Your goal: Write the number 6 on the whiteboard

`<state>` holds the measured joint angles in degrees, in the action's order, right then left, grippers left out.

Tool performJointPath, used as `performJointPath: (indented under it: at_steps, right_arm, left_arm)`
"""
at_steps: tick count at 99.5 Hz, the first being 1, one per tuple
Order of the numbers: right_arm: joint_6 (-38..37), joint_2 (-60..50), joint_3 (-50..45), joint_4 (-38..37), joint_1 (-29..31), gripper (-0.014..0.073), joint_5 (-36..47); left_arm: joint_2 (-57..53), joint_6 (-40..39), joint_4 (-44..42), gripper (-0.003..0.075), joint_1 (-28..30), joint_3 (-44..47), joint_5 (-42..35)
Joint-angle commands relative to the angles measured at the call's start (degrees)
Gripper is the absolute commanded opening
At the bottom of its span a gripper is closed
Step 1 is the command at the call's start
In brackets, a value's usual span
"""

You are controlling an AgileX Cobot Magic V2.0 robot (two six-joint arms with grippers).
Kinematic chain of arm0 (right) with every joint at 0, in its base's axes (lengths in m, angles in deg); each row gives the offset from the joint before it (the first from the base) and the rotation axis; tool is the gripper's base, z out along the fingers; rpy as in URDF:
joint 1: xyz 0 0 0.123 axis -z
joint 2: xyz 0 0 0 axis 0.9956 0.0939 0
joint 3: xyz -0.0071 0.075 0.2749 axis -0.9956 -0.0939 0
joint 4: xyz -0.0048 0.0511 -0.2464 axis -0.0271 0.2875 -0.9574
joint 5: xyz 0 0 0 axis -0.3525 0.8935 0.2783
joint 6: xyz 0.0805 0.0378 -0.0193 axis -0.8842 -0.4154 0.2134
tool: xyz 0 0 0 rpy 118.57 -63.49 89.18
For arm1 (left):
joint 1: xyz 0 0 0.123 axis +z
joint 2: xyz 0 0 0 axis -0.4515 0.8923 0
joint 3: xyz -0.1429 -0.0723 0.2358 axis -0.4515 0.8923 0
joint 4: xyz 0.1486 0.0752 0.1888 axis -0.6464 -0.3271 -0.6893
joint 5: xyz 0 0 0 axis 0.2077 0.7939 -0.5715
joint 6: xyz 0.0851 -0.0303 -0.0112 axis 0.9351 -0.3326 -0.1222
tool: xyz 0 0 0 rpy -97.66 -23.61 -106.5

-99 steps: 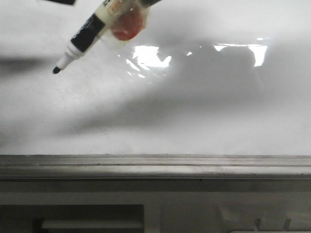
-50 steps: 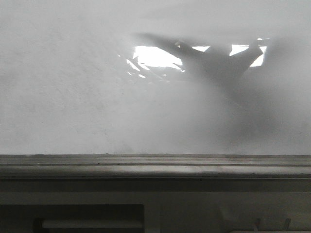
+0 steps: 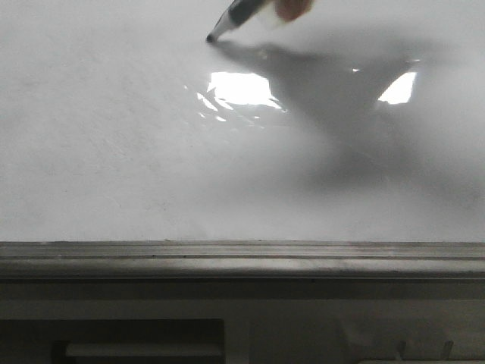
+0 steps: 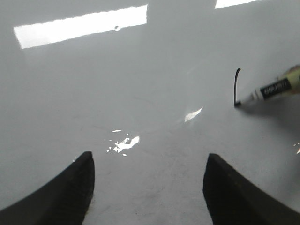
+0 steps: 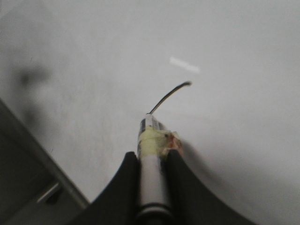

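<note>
The whiteboard (image 3: 151,152) fills the front view, glossy, with a bright light reflection. The black-and-white marker pen (image 3: 241,13) comes in at the top edge, and its tip rests on the board. My right gripper (image 5: 151,157) is shut on the marker pen (image 5: 152,183), which has yellowish tape round its barrel. A short curved black stroke of the number 6 (image 5: 169,96) runs from the tip. The stroke (image 4: 236,86) and the pen (image 4: 275,88) also show in the left wrist view. My left gripper (image 4: 149,187) is open and empty over the bare whiteboard (image 4: 140,108).
A grey metal edge rail (image 3: 242,258) runs along the near side of the board, with a grey housing (image 3: 303,326) below it. The rail also shows in the right wrist view (image 5: 28,154). The right arm's shadow (image 3: 341,98) lies on the board.
One second ago the marker hung above the board at the upper left. It then left the front view. Now its tip rests on the board at the top centre.
</note>
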<state>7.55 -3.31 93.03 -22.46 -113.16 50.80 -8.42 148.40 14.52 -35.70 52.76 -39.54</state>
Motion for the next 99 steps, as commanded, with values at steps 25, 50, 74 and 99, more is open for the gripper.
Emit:
performJointPath:
  at_steps: [25,50,74,99]
  right_arm:
    - [-4.95,-3.28,-0.64,-7.8,2.99,-0.0049,-4.69]
    - [-5.12,-7.04,0.24,-7.69,5.52,-0.005,0.04]
    - [-5.0,-0.51,4.7,-7.47,0.11,-0.005,0.18]
    - [-4.45,-0.99,8.1,-7.37,-2.95,-0.005,-8.89]
  left_arm:
    - [-0.26,-0.48,3.61,0.0463,0.1,-1.61,-1.52]
    - [-0.26,-0.48,4.71,0.0463,0.1,-1.61,-1.52]
    - [-0.26,-0.38,4.72,0.0463,0.1,-1.61,-1.09]
    - [-0.26,1.99,5.21,0.0463,0.1,-1.73,5.57]
